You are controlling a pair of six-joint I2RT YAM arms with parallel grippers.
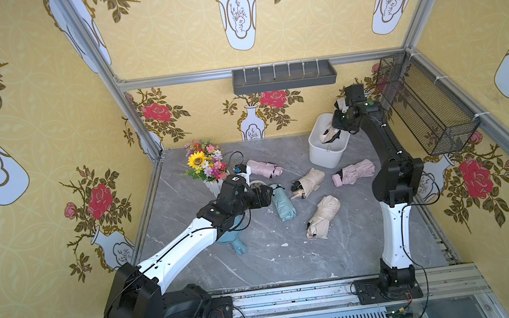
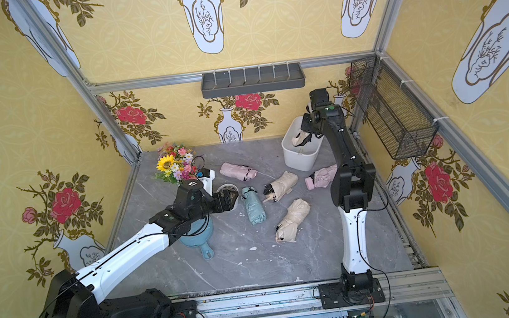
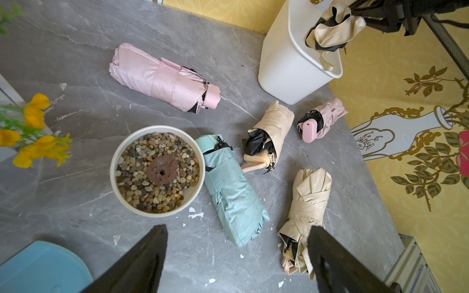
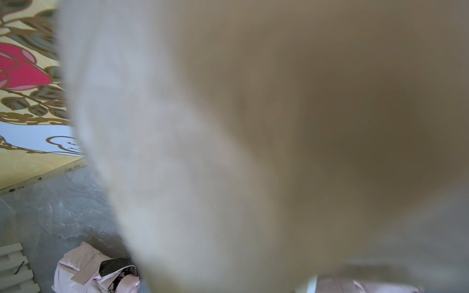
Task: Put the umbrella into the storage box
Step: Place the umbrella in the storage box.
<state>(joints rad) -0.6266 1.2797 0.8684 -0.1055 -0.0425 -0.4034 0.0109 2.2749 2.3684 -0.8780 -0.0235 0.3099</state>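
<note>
Umbrellas lie scattered over the grey marbled bench (image 1: 258, 263), but one beige umbrella (image 1: 328, 136) is off it. The right pincer (image 1: 337, 122) is clamped around its middle and holds it tilted over the mouth of the storage box (image 1: 325, 158), the white tub at the back right corner. A strap dangles from it close to the rim; I cannot tell whether its lower end is below that rim. The right wrist view is almost filled by a pale blur, probably that umbrella's fabric pressed near the lens.

The left pincer (image 3: 237, 228) hangs above the bench with its jaws spread wide and nothing between them, over the end of a teal umbrella (image 3: 233, 192). That one lies just beside a white pot of pebbles (image 3: 157, 168). A pink umbrella (image 1: 264, 168) rests farther back, near a bunch of artificial flowers (image 1: 204, 162). A second beige umbrella (image 1: 309, 181) and a second pink umbrella (image 1: 354, 173) lie in front of the box, and a third beige umbrella (image 1: 323, 217) lies nearer the arms' bases.
</note>
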